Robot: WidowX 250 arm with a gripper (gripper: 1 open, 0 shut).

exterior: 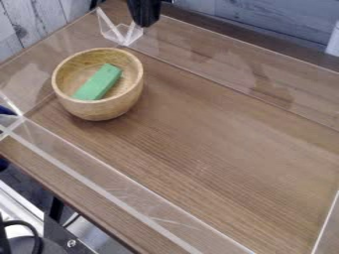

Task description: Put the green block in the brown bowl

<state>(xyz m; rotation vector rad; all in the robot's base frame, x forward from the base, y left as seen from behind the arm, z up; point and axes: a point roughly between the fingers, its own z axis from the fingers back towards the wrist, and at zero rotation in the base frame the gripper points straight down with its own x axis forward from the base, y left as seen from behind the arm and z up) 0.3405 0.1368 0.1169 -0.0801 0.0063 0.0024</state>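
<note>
The green block point(98, 81) lies flat inside the brown bowl point(103, 107), which stands at the left of the wooden table. My gripper point(146, 17) hangs above and behind the bowl at the top edge of the camera view, well apart from it. Only its dark fingertips show. They appear as one narrow mass with no gap and nothing between them, so it looks shut. The rest of the arm is cut off by the frame.
Clear plastic walls point(239, 60) ring the wooden tabletop point(212, 149), with a low clear rail along the front left point(79, 164). A dark cable and metal frame sit at the bottom left corner point(20, 238).
</note>
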